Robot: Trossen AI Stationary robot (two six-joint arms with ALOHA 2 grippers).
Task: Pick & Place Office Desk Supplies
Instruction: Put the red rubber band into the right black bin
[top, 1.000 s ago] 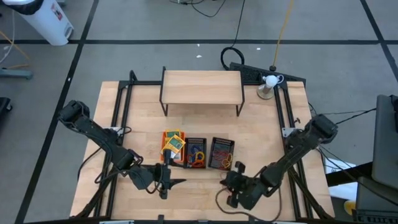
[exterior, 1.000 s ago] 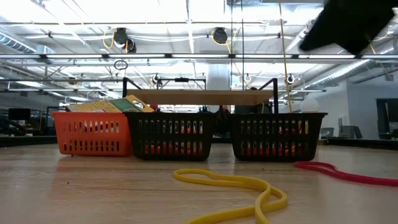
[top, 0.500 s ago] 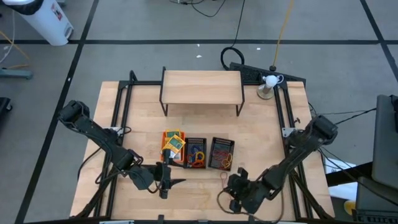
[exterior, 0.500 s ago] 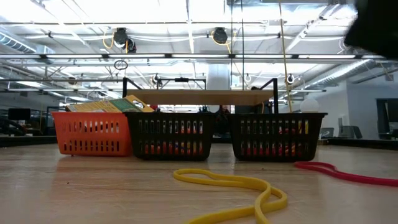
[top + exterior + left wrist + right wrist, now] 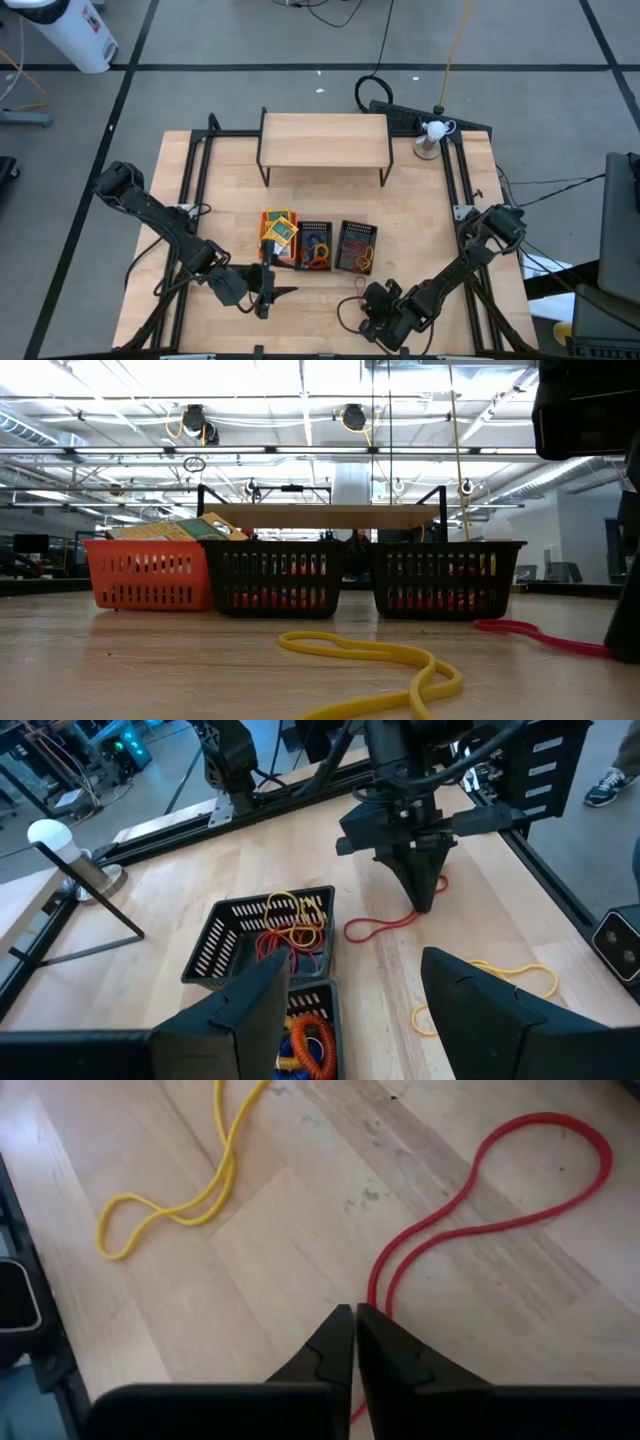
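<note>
A red rubber band (image 5: 480, 1230) lies in a long loop on the wood table, and a yellow band (image 5: 190, 1190) lies beside it. My right gripper (image 5: 355, 1312) stands point down at the red band's near end, shut. Seen from the left wrist, it (image 5: 425, 905) is upright over the band (image 5: 385, 925). My left gripper (image 5: 352, 960) is open and idle near the table's front, in front of the orange bin. The orange bin (image 5: 275, 238) holds yellow-and-green packs (image 5: 281, 226). Two black bins (image 5: 315, 246) (image 5: 357, 246) hold coloured bands. My right gripper comes from above, pointing down, at the near end of the red band's loop (image 5: 378, 1292). Both strands run in under the shut fingertips (image 5: 340, 1330), and a bit of red shows in the slit between them. The rest of the band lies slack on the table.
The three bins stand in a row mid-table, with the light wooden shelf (image 5: 325, 140) behind them. A white lamp-like object (image 5: 432, 135) sits at the far right corner. The yellow band (image 5: 380, 655) lies on the wood in front of the bins.
My right gripper has moved toward the table's near edge and come down from above the table until its tips stand at the red band's end. The bands and bins have stayed where they were. The left arm has kept still.
</note>
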